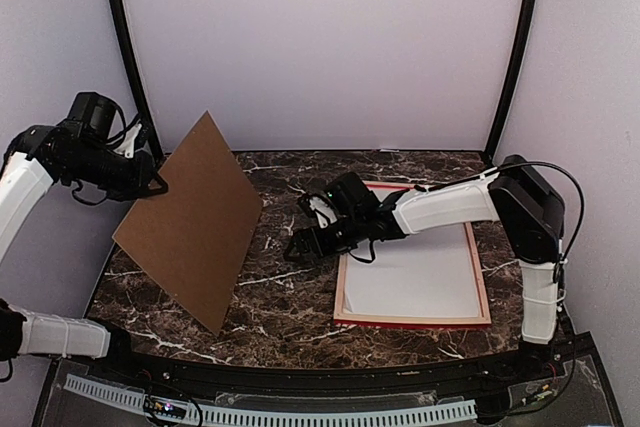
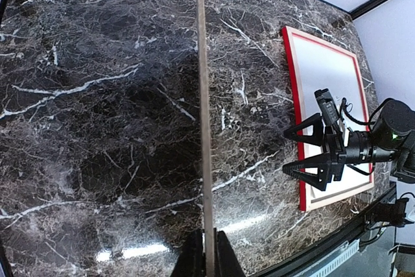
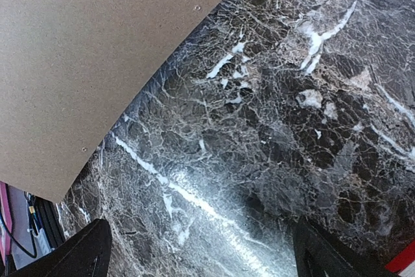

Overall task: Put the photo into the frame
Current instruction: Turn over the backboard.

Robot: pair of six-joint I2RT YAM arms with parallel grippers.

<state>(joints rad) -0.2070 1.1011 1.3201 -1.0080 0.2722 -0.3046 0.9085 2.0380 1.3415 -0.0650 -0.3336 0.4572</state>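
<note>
The frame lies flat on the right half of the marble table, its red edge showing in the left wrist view. A plain white sheet fills it; no printed side shows, so I cannot tell whether this is the photo. My left gripper is shut on the upper left edge of a brown backing board, which it holds tilted over the table's left side. The left wrist view shows that board edge-on between the left gripper's jaws. My right gripper hangs open and holds nothing, between the board and the frame's left edge.
Dark marble table with a black rail along its near edge. The right arm stretches across the frame's top left corner. The board fills the upper left of the right wrist view, and a red frame corner shows at lower right.
</note>
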